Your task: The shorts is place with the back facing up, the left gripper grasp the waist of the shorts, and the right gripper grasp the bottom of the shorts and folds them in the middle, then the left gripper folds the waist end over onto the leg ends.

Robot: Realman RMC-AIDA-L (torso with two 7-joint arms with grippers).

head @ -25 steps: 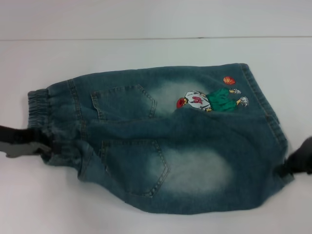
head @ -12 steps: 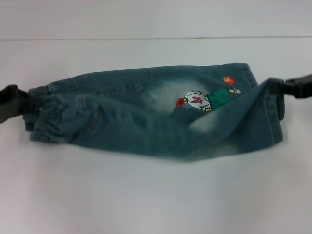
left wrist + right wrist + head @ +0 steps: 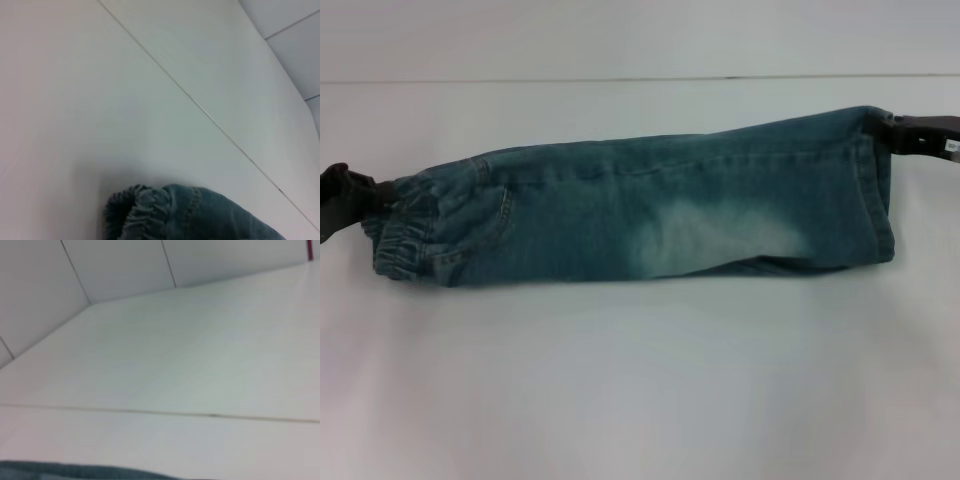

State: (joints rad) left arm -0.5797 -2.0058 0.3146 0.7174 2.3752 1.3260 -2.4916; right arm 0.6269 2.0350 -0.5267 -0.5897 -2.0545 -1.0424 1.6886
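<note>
The shorts lie folded in half lengthwise as a long blue-green denim band across the white table. A pocket shows near the waist, but no embroidery. The gathered waist is at the left end, and the stitched leg ends are at the right. My left gripper is at the waist's far corner, shut on the waistband. My right gripper, with its white label, is shut on the far corner of the leg ends. The left wrist view shows the ruched waist. The right wrist view shows only a strip of the shorts.
The white table runs wide in front of the shorts. A thin seam crosses the table behind them, with a pale wall beyond.
Both grippers carried the near edge of the shorts up and over to the far side. The shorts went from flat to folded lengthwise, covering the embroidery.
</note>
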